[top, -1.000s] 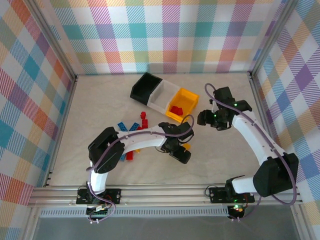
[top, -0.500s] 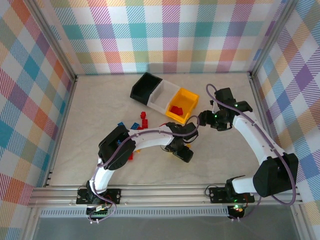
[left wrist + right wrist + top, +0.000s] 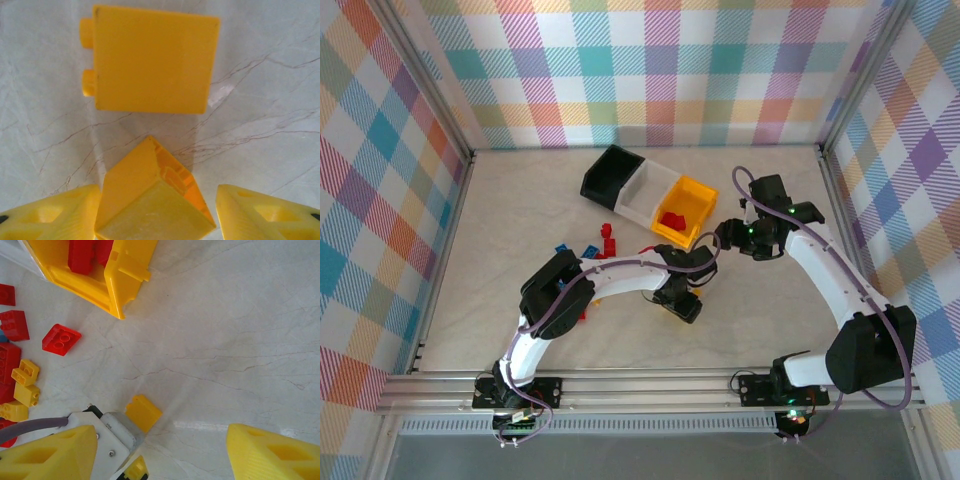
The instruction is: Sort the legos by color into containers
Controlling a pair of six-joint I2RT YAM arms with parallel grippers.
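Your left gripper (image 3: 158, 202) has its fingers close against both sides of a tilted yellow brick (image 3: 135, 185); you cannot tell whether they pinch it. A second yellow brick (image 3: 155, 60) lies just beyond. Your right gripper (image 3: 162, 440) is spread wide, holding nothing, near the yellow bin (image 3: 115, 290), which holds red bricks (image 3: 82, 255).

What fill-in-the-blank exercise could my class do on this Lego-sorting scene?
1. The yellow bin holds bricks coloured ___.
2. The middle bin of the row of three is ___.
3. In the left wrist view, the brick between the left jaws is ___.
Missing words: red, white, yellow.
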